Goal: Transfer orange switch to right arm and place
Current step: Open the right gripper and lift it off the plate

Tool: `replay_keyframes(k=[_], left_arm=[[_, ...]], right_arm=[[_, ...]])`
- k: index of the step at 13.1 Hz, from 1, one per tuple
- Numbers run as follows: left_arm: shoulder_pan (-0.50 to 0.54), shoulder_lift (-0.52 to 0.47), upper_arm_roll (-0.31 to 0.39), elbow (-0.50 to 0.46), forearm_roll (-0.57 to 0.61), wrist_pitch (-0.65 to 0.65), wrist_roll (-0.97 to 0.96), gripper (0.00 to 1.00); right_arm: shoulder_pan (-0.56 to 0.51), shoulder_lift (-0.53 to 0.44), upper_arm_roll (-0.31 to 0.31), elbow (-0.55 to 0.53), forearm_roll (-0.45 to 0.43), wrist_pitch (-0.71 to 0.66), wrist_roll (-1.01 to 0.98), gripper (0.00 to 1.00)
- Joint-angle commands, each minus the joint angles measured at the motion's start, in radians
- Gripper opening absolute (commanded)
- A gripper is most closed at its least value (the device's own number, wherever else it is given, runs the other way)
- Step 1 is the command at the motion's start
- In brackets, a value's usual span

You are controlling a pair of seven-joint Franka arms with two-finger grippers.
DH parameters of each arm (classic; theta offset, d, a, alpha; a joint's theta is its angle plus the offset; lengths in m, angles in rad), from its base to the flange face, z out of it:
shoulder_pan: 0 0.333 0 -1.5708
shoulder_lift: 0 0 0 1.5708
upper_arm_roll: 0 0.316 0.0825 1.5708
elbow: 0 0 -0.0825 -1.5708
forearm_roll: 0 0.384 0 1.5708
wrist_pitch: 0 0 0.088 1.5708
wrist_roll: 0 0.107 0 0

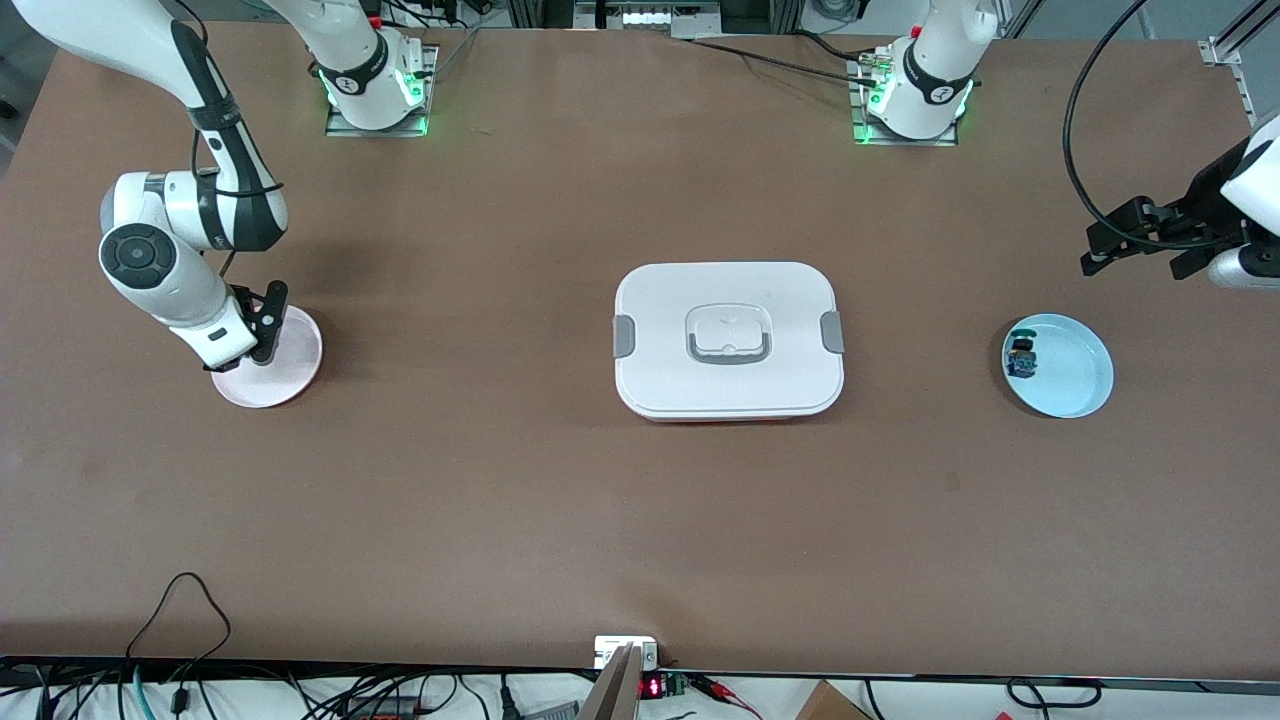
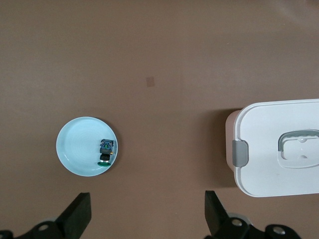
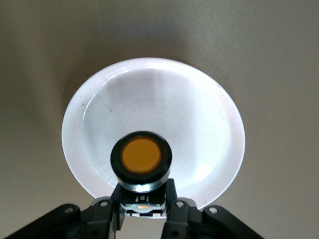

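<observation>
Midway down the front view sits one white lidded box (image 1: 729,340) mid-worktop; two plates flank it; the right gripper (image 3: 143,211), jaws clenched on the orange switch (image 3: 141,160), hangs over the pink plate (image 1: 298,368); released tilted, the switch could roll off; the left gripper (image 2: 147,216) waits, jaws released, above the blue plate (image 2: 75,149) holding one green-blue switch (image 2: 105,151).
</observation>
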Motion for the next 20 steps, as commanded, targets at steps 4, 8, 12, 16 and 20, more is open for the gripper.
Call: replay_keyframes(k=[4, 8, 12, 16, 20], left_arm=[[0.016, -0.003, 0.01, 0.01, 0.026, -0.013, 0.0, 1.0], [0.019, 0.046, 0.012, 0.082, 0.028, -0.013, -0.002, 1.0], [0.01, 0.048, 0.003, 0.086, 0.094, -0.013, -0.002, 1.0], [0.01, 0.061, 0.001, 0.09, 0.095, -0.013, -0.002, 1.0], [0.01, 0.063, 0.001, 0.089, 0.094, -0.015, -0.003, 1.0]], right_arm=[[-0.046, 0.041, 0.009, -0.024, -0.02, 0.088, -0.018, 0.07], [-0.054, 0.064, 0.009, -0.058, -0.018, 0.151, -0.016, 0.09], [-0.06, 0.047, 0.009, -0.064, -0.018, 0.143, -0.005, 1.0], [-0.06, -0.028, 0.01, -0.056, -0.004, 0.085, -0.001, 1.0], [-0.031, -0.157, 0.013, -0.027, 0.014, -0.047, -0.001, 1.0]])
